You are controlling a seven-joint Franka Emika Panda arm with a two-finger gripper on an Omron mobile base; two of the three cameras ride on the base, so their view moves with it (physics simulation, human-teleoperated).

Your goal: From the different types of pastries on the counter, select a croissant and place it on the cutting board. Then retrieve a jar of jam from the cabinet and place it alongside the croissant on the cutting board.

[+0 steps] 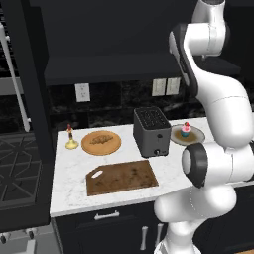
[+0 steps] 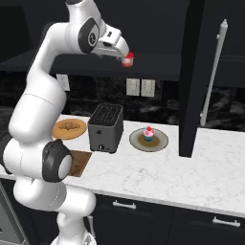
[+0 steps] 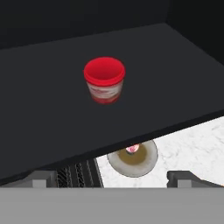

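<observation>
Hand view shows the gripper (image 3: 111,177) released, its two dark fingertips (image 3: 43,178) spread wide near the bottom corners with nothing between them. Ahead of it and apart from it stands the jar of jam (image 3: 104,80), upright with its red lid on top, resting on the dark shelf of the cabinet (image 3: 175,70). Below the shelf's front edge, beneath the gripper, lie the slotted top of the toaster (image 3: 78,173) and a round plate (image 3: 133,159) bearing the cupcake (image 3: 132,149) on the white counter (image 3: 197,140). In the right base view the gripper (image 2: 123,51) is raised at shelf height, just beside the jar (image 2: 128,60), well above the toaster (image 2: 106,127). Far below the gripper and to its left, in the left base view, the croissant (image 1: 100,139) lies on a round light-wood plate (image 1: 101,143), near a small yellow candlestick-like object (image 1: 71,140). In front of that plate the cutting board (image 1: 122,177) lies flat and bare on the counter (image 1: 74,193), its handle hole toward the left corner. The croissant is not yet on the board.
</observation>
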